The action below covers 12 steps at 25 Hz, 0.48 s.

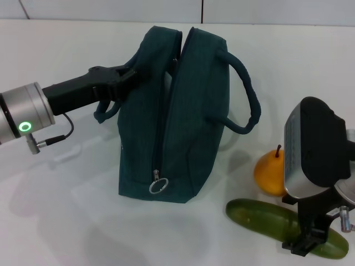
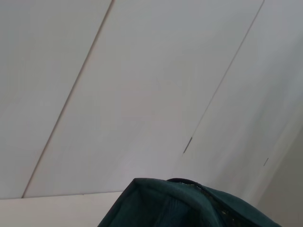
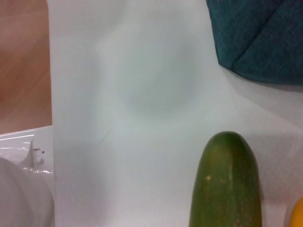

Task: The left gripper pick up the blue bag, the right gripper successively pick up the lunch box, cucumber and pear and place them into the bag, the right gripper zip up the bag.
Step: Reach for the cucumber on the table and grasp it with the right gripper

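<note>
The blue bag stands upright on the white table, its top zipper parted and the ring pull hanging low on the near end. My left gripper is shut on the bag's upper left edge by a handle; its wrist view shows only the bag's top rim. Near the front right lies the green cucumber, and my right gripper sits down on its right half. The yellow pear rests just behind the cucumber. In the right wrist view the cucumber fills the foreground. The lunch box is out of view.
A bag handle loops out toward the right arm. The right wrist view shows the bag's corner, the table's edge with wooden floor beyond it, and a white object below that edge.
</note>
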Each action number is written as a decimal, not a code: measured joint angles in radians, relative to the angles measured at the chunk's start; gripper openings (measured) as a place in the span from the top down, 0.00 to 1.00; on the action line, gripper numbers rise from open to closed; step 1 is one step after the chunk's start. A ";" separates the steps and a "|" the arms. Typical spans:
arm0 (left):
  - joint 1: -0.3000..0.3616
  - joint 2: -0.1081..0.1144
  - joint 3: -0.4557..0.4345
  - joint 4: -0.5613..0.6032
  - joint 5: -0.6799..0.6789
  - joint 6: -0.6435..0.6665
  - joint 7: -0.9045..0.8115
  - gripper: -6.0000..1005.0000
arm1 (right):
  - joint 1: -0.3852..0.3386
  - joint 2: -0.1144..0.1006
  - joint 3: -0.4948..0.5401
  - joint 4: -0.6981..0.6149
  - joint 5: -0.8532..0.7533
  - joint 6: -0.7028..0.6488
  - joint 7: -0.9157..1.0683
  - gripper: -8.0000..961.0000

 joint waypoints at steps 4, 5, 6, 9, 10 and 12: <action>0.000 0.000 0.000 0.000 0.000 0.000 0.000 0.95 | 0.000 0.001 -0.003 0.009 0.004 0.007 0.000 0.11; 0.000 0.000 0.001 0.000 0.000 0.000 0.000 0.95 | 0.001 0.000 -0.006 0.010 0.005 0.008 0.000 0.11; 0.000 0.000 0.001 0.000 0.000 0.000 0.000 0.95 | 0.002 0.000 -0.008 0.010 0.007 0.010 0.000 0.11; 0.000 0.000 0.001 0.000 0.000 0.000 0.000 0.95 | 0.005 0.000 -0.015 0.011 0.008 0.011 0.000 0.11; 0.000 0.001 0.001 0.000 0.000 0.000 0.000 0.95 | 0.005 0.000 -0.016 0.012 0.009 0.011 0.000 0.11; 0.000 0.001 0.001 0.000 0.000 0.000 0.000 0.95 | 0.005 0.000 -0.017 0.013 0.009 0.013 0.000 0.11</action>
